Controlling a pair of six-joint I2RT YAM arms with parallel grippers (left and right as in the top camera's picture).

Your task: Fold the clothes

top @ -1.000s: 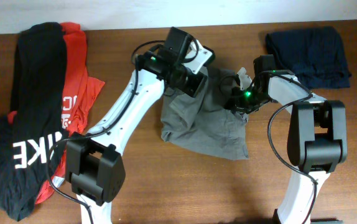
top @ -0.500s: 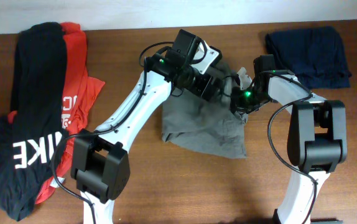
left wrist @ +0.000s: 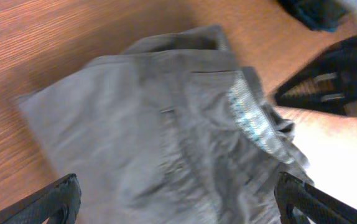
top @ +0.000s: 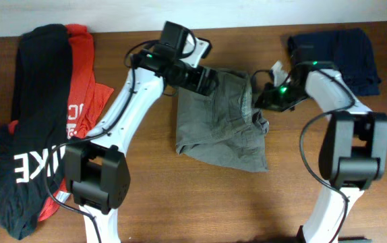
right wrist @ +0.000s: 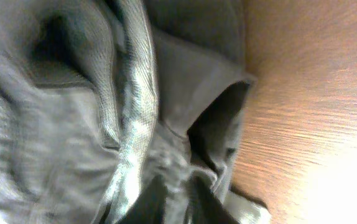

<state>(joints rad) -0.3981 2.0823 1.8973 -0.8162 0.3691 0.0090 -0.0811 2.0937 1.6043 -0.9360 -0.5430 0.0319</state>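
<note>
We log grey shorts (top: 214,128), crumpled on the table (top: 180,202); left pincer (top: 203,79) spread wide over their 11 o'clock corner; right pincer (top: 262,101) at their 2 o'clock edge, grip we cannot tell.

The left arm (top: 136,101) stretches from its base up and inward toward the middle, wrist bent down. The left gripper (top: 202,79) hangs with its fingers (left wrist: 57,200) spread wide apart. The right arm (top: 333,84) arches up and inward, and the right gripper (top: 266,100) points left and low. Its jaws cannot be made out.
</note>
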